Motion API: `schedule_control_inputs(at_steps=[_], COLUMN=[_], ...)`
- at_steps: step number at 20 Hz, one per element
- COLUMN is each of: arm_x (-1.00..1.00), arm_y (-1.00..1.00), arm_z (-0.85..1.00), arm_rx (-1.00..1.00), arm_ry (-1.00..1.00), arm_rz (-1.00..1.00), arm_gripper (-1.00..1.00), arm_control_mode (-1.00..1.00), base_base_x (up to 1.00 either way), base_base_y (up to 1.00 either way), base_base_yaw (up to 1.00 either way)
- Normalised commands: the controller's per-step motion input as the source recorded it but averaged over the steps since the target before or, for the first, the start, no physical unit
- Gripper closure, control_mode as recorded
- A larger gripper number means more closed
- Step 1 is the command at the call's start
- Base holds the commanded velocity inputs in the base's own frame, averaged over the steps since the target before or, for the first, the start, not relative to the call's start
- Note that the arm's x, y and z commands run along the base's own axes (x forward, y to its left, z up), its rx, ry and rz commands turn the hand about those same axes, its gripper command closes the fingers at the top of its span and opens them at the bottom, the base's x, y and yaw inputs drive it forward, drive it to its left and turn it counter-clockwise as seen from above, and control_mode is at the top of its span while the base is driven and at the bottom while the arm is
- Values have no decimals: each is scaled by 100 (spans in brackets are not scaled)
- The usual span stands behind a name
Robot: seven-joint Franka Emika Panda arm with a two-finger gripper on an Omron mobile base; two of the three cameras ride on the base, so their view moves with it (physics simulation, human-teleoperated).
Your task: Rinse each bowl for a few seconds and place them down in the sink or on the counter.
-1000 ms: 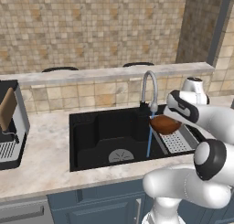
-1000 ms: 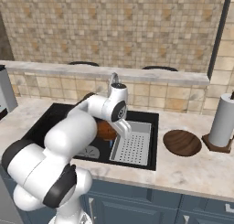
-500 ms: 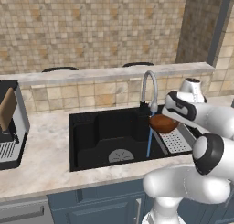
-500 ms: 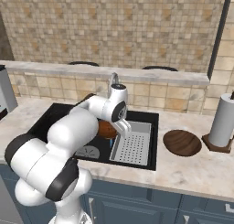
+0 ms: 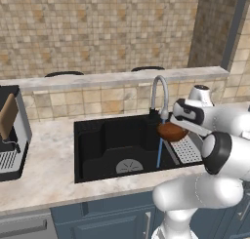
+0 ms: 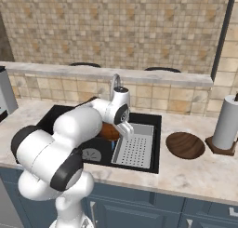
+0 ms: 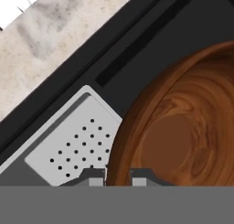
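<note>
One reddish-brown bowl (image 5: 171, 131) hangs over the right part of the black sink (image 5: 107, 140), just under the spout of the silver faucet (image 5: 159, 92). My gripper (image 5: 177, 127) is shut on its rim. In the hand view the two fingertips (image 7: 93, 178) straddle the rim of the bowl (image 7: 183, 131), with the gripper (image 7: 118, 178) at its edge. A blue stream of water (image 5: 158, 154) falls past the bowl's left edge into the basin. The second bowl (image 6: 185, 144) rests on the counter (image 6: 195, 173) to the right of the sink (image 6: 60, 117).
A grey perforated tray (image 6: 135, 147) lies in the right end of the sink, just to the right of the held bowl. A paper towel roll (image 6: 228, 122) stands at the far right of the counter. At the far left sits a coffee machine (image 5: 10, 135).
The held bowl has shifted slightly left, closer to the water stream. The grip has stayed the same and the water keeps running.
</note>
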Motion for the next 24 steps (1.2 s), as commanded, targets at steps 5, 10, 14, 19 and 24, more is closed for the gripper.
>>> schedule_control_inputs(at_steps=[5,10,14,19,24], arm_x=[21,14,1,0,8], arm_y=[4,8,11,2,0], arm_z=[-4,-9,-11,-7,0], arm_rx=[0,0,0,1,1], arm_ry=[0,0,0,0,0], arm_rz=[0,0,0,0,0], arm_gripper=[100,100,100,100,100], arm_control_mode=[-100,-100,-100,-100,-100], base_base_x=[0,0,0,0,0], base_base_y=[0,0,0,0,0], base_base_yaw=[0,0,0,0,0])
